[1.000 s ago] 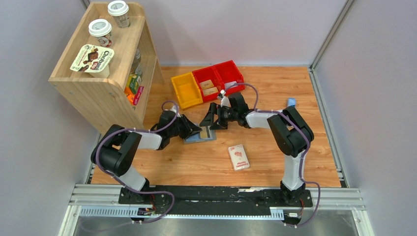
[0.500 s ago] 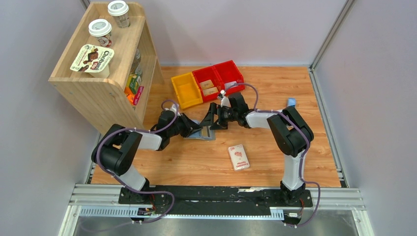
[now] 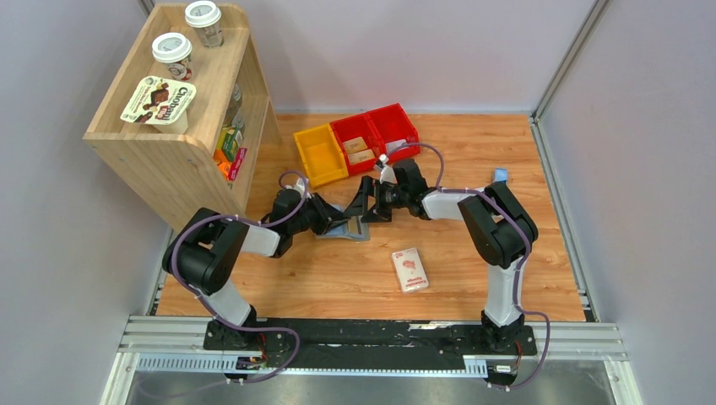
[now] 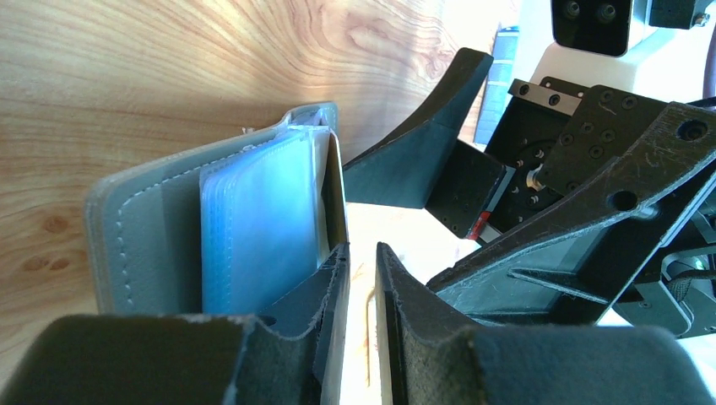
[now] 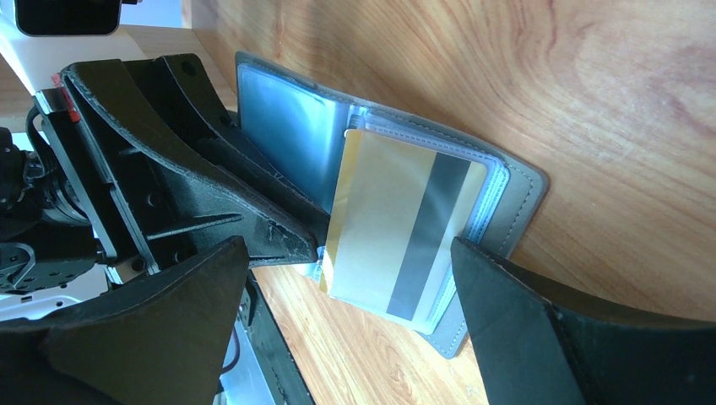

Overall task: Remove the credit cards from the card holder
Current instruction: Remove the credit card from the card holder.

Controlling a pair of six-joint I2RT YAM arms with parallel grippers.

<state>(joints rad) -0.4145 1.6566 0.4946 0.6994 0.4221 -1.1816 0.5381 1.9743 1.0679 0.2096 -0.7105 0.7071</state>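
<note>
The right gripper (image 5: 348,246), fingers wide, straddles the gold striped credit card (image 5: 397,224) jutting from the open card holder (image 5: 283,126) mid-table, long axis 12-to-6 o'clock, while the narrow left gripper (image 4: 361,253) is still slightly open at its 9 o'clock edge.

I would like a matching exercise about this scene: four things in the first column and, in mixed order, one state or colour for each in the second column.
Column one
1. card holder
2. gold card
3. packet
4. right gripper

Column two
A. white and pink, lying apart from the others
B. wide open, holding nothing
C. lying open, blue pockets showing
D. sticking out, dark stripe showing

Pairs: 1-C, 2-D, 3-A, 4-B
</note>
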